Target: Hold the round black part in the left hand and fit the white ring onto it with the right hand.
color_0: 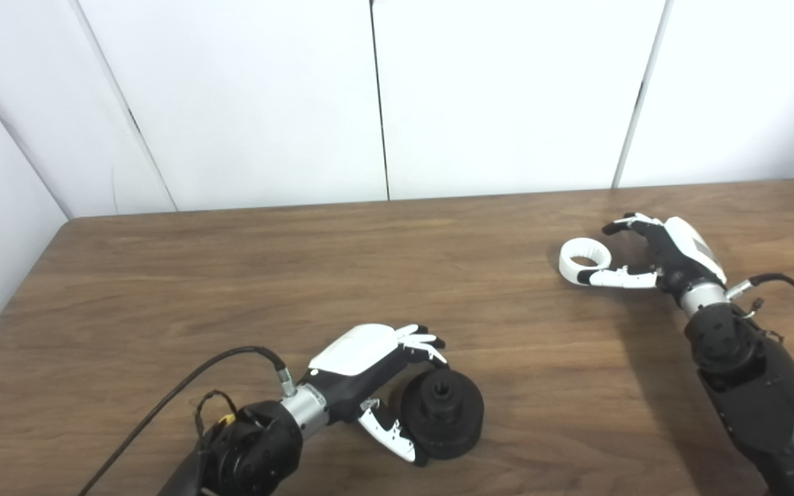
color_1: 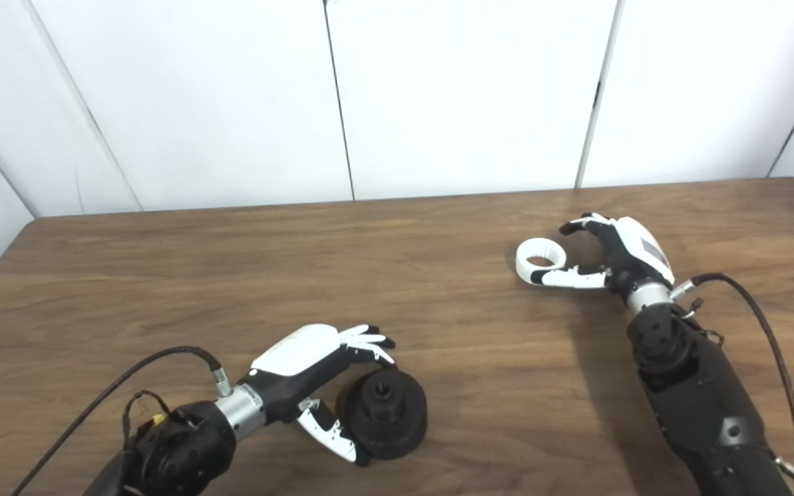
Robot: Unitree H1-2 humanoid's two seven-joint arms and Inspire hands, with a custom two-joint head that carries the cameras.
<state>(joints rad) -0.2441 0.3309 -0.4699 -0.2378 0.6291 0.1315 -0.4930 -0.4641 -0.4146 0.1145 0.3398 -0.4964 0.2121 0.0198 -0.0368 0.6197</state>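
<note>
Near the front edge of the wooden table (color_0: 231, 275), my left hand (color_0: 376, 372) cups the round black part (color_0: 442, 412), fingers above its rim and thumb below; it touches the part, which still sits on the table, and I cannot tell whether the grip is firm. Far right, my right hand (color_0: 652, 251) is spread apart, its thumb touching the white ring (color_0: 584, 257), which lies flat.
</note>
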